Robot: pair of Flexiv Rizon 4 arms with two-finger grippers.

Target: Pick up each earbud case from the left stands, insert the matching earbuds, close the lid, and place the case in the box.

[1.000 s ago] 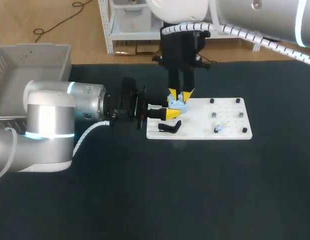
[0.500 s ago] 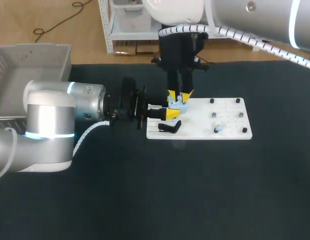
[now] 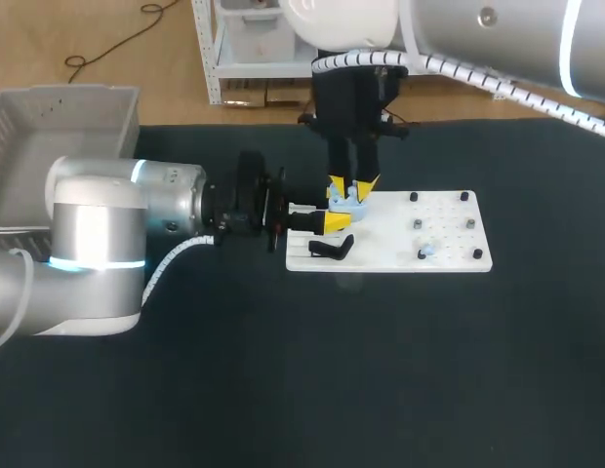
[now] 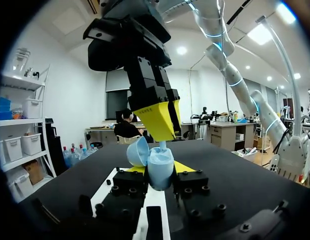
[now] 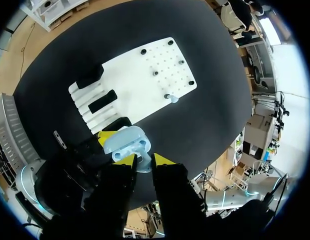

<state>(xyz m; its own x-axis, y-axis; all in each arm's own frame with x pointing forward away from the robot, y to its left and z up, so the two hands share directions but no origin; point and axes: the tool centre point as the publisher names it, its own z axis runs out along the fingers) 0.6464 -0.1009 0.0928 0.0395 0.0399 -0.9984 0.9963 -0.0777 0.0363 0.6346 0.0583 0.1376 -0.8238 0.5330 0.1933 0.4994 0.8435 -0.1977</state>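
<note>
My left hand (image 4: 160,171) pinches the light blue earbud case (image 4: 159,161) from two sides, lid open. My right hand (image 4: 162,136) sits just above it, fingers pressed on a small earbud (image 4: 162,145) that touches the case's opening. Nothing has really moved in the last second, so I think the earbud is still going in. Another earbud (image 3: 426,251) waits on the white board (image 3: 449,219), past both hands. The grey box (image 3: 68,94) is well to the left of the left hand.

a black surface (image 3: 381,370) carries a white board (image 3: 439,239) lying flat just right of its middle, with black stands (image 3: 334,250) at the board's left end and small pegs (image 3: 464,197) at its right. a grey box (image 3: 49,146) sits at the surface's far left corner.
</note>
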